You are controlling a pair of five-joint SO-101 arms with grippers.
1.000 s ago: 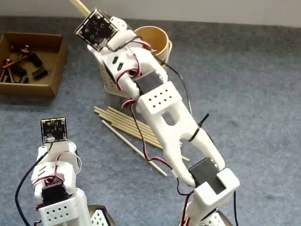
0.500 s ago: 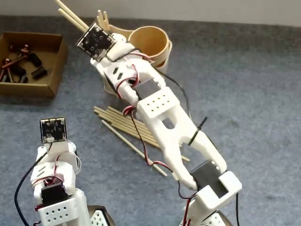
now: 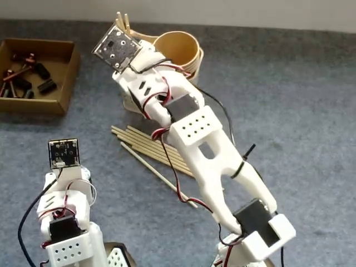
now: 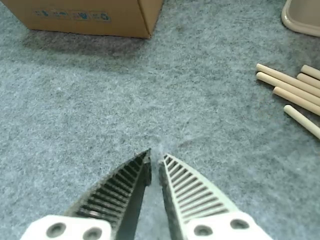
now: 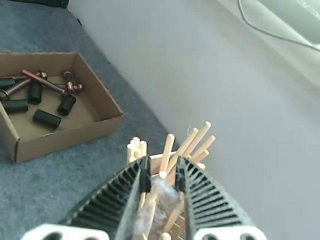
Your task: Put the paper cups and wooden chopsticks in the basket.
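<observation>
The lifted round wooden chopsticks point(image 5: 192, 142) now stand inside the beige plastic basket point(image 4: 302, 22), with the right gripper point(image 5: 161, 172) jaws narrowly parted above them. The left gripper point(image 4: 155, 160) jaws are nearly closed and empty. Loose chopsticks point(image 3: 144, 146) remain on the tabletop.

The left arm point(image 3: 64, 222) and the right arm point(image 3: 206, 150) are built of white plastic shells, with black servo blocks point(image 3: 181, 103) set between them. Rows of small round holes are seen in some shells. Red, black and white wires point(image 3: 167, 161) are looped along the links. A ribbed face is shown on each jaw of the left pincer point(image 4: 154, 160).
</observation>
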